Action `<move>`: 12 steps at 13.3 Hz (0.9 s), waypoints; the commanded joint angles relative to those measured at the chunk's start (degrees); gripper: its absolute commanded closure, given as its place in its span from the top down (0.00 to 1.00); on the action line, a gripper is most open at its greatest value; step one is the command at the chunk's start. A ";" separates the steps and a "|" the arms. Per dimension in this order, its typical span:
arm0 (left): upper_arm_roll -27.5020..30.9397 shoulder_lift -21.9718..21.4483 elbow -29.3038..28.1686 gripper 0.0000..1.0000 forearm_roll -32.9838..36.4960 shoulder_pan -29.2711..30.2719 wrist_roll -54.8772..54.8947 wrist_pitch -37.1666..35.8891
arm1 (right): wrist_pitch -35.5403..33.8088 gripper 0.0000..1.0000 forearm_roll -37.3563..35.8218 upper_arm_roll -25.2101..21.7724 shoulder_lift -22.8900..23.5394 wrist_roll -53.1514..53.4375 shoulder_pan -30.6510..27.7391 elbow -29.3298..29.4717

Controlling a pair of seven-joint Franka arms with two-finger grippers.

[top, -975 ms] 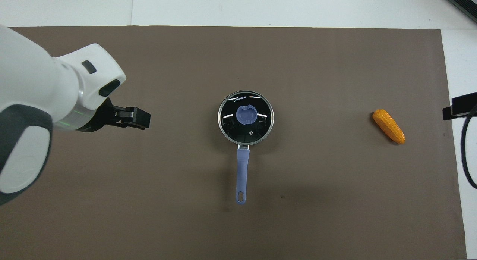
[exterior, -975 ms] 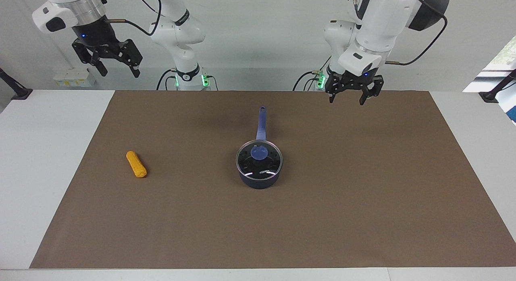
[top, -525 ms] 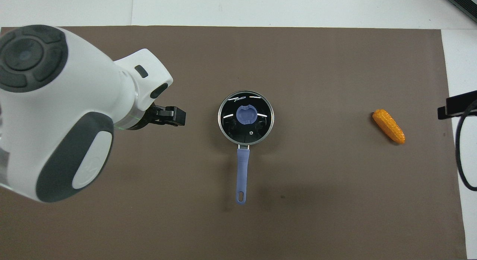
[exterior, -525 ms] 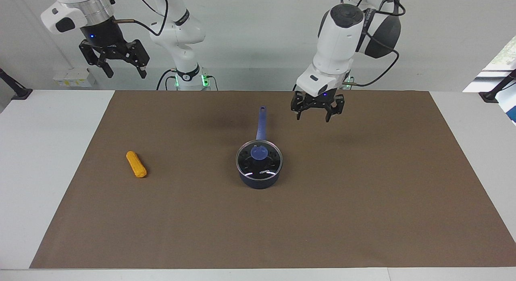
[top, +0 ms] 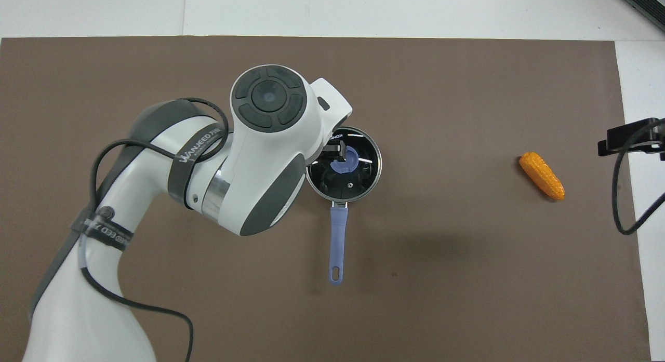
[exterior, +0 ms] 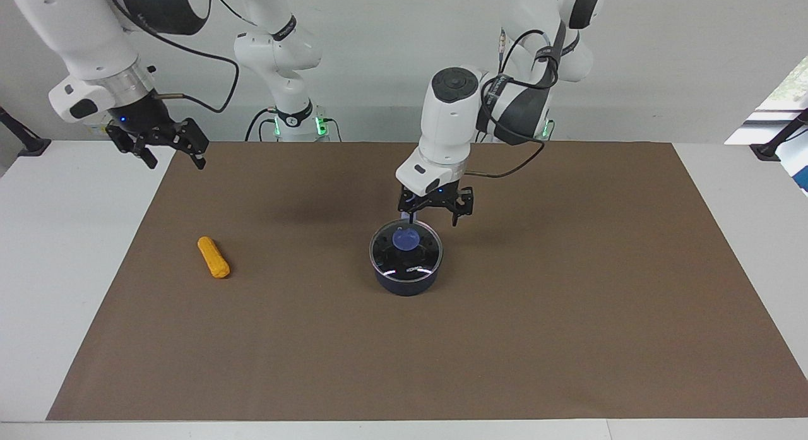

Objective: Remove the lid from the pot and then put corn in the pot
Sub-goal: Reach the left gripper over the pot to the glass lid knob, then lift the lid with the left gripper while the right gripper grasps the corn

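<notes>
- Since the earlier frames, the left gripper (exterior: 435, 213) had been brought from the left arm's end of the table to a spot over the pot (exterior: 406, 280), and the right gripper (exterior: 168, 154) had been lowered toward the mat's edge (exterior: 165, 194) at the right arm's end.
- The left gripper's fingers were seen spread, hung just above the lid (exterior: 406, 252) and a little to the left arm's side of its knob (exterior: 405, 239); no contact was shown.
- The right gripper's fingers were also spread, holding nothing, over the mat's edge near the corn.
- Nothing of the task was judged done: the lid was still seated on the pot, and the corn (exterior: 213, 257) lay on the mat, well apart from the pot toward the right arm's end.
- The lid was seen as clear glass with a thin metal rim and a blue-purple knob; the pot's dark inside showed through it.
- The pot's long handle (top: 337, 244) was pointed toward the robots.
</notes>
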 commanded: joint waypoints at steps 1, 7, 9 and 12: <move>1.02 3.26 2.90 1.00 1.50 -2.67 -1.55 1.14 | 7.67 1.00 -0.30 0.49 -1.91 -5.77 -2.92 -10.55; 1.02 6.17 2.81 1.00 1.68 -4.09 -3.57 4.05 | 29.39 1.00 -0.39 0.49 1.50 -11.42 -5.65 -27.28; 1.02 6.52 2.81 1.00 1.67 -4.17 -4.10 4.66 | 33.87 1.00 -0.39 0.49 4.85 -13.08 -5.57 -27.29; 1.02 7.23 2.73 1.00 1.67 -4.35 -4.27 4.84 | 38.89 1.00 -0.47 0.58 9.15 -13.26 -5.39 -27.11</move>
